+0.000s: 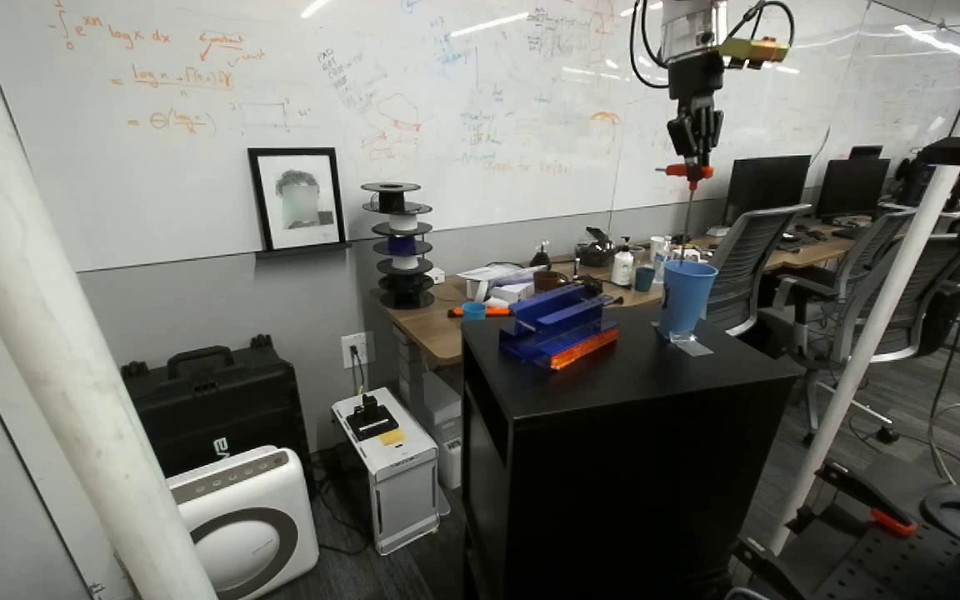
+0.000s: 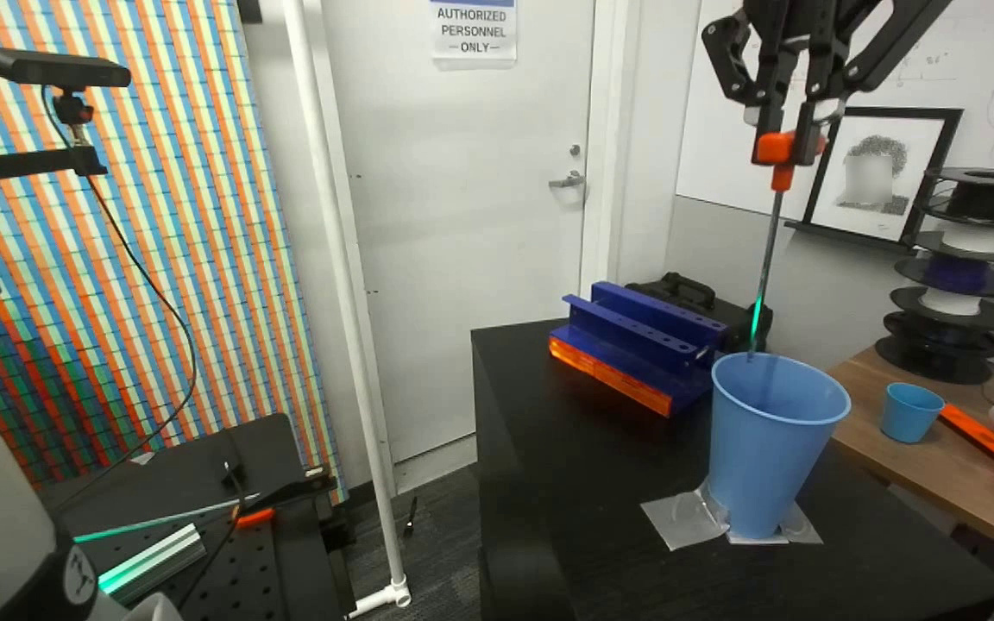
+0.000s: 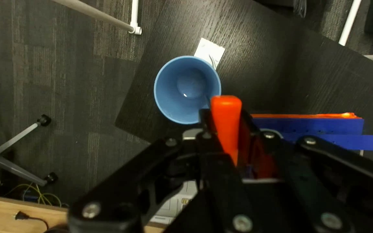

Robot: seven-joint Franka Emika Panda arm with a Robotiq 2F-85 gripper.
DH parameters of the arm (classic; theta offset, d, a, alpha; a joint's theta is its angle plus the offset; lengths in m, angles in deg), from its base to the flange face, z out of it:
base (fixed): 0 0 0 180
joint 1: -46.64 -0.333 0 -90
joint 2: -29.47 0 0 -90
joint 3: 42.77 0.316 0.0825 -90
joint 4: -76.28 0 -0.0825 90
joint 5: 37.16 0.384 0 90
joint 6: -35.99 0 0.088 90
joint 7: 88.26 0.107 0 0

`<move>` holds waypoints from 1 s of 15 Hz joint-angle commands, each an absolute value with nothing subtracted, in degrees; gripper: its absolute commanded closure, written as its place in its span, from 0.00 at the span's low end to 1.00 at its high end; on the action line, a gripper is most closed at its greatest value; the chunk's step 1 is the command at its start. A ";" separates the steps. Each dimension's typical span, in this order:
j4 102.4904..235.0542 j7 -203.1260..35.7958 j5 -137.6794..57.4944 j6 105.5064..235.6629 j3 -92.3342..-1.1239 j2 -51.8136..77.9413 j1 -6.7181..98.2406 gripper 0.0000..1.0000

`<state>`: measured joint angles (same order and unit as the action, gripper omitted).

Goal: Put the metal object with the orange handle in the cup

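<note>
The hand [image 2: 787,147] was closed on the orange handle [image 2: 776,149] of the tool [image 2: 768,252], w/ the crossbar pinched btwn its fingers and the metal shaft hanging tip-down, near vert., slight lean in an exterior view. Tool was up off the surface [image 2: 583,483], tip at or right by the rim of the blue cup [image 2: 769,466]; couldn't tell if it was inside yet or just above/behind the edge, b/c the handle blocked most of the shaft in the wrist view. Handling, as a guess: shaft looked like stiff steel, no flex to worry abt; handle prob. hard plastic, a bit slick. Light overall, I'd say, & not fragile. Main risk was rotation: w/ a narrow pinch up top, it could swing or twist if the shaft knocked the rim. Crossbar was prob. the rt. place to hold, esp. over the shaft, since wt. then hung straight below; the thin shaft would've been a poor hold, easy to roll. Cup looked like thin, light plastic, but tape [image 2: 685,520] at its base ought to've helped vs. tipping. Next move prob. called for nudging the tip to mid-mouth if needed, lowering straight w/ no side push, then letting go low so it didn't drop hard. Blue rack [image 1: 563,321] stood on the same surface, apart from the cup.
</note>
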<state>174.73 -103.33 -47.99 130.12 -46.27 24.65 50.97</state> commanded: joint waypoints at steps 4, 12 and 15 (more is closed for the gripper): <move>178.01 -101.93 -46.67 131.02 -46.95 21.24 51.94 0.91; 179.92 -102.35 -43.35 130.01 -48.07 22.73 54.55 0.39; 181.01 -97.96 -38.57 127.58 -49.08 28.86 55.31 0.15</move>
